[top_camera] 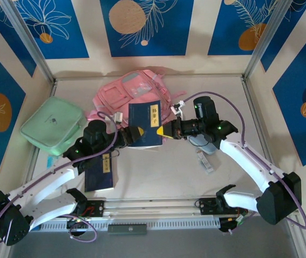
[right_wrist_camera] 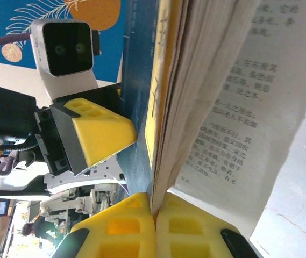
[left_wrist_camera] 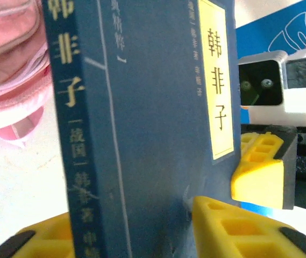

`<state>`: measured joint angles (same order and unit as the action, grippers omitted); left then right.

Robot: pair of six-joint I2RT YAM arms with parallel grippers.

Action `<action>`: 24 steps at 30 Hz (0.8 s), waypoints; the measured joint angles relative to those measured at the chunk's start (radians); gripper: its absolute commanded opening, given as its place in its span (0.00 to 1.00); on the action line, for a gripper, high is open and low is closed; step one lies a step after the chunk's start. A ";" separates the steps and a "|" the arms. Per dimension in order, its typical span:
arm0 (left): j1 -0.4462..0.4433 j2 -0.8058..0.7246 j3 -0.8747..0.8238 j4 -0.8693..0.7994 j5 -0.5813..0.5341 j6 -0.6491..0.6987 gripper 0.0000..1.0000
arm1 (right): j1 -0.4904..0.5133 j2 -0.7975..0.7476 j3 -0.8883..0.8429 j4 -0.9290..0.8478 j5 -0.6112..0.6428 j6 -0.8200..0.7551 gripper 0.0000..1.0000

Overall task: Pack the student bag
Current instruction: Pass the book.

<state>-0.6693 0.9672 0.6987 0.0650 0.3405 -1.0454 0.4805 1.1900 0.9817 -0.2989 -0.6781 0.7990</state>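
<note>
The pink student bag (top_camera: 131, 91) lies at the back of the table, its fabric at the upper left of the left wrist view (left_wrist_camera: 7, 48). In front of it a blue book (top_camera: 145, 123) with a yellow title label is held up between both grippers. My left gripper (top_camera: 134, 134) is closing across the book's spine end (left_wrist_camera: 153, 134), a yellow finger (left_wrist_camera: 239, 231) pressed on the cover. From the other side my right gripper (top_camera: 161, 130) is shut on the edge of the book's cover and pages (right_wrist_camera: 196, 80), its fingertips (right_wrist_camera: 126, 226) pinched together.
A second blue book (top_camera: 100, 172) lies flat by the left arm. A mint-green zip case (top_camera: 53, 126) sits at the left. A small white item (top_camera: 205, 161) and a grey-blue object (top_camera: 201, 142) lie under the right arm. Metal frame posts border the table.
</note>
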 measured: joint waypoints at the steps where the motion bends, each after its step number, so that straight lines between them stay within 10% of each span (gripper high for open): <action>1: 0.000 0.000 0.000 0.004 0.000 -0.003 0.24 | 0.000 0.006 0.000 0.000 0.000 -0.004 0.00; 5: 0.000 0.001 0.002 0.018 0.000 -0.004 0.10 | -0.003 0.029 0.000 -0.010 0.002 -0.019 0.09; 14: 0.000 0.035 0.017 0.048 0.003 -0.012 0.00 | -0.032 0.033 0.000 -0.070 0.005 -0.041 0.86; 24: 0.000 0.090 0.053 0.201 0.019 -0.062 0.00 | -0.012 0.105 0.002 0.044 -0.108 0.084 0.89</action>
<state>-0.6697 1.0573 0.7513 0.2665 0.3592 -1.1072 0.4683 1.2949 0.9840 -0.2546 -0.7856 0.8833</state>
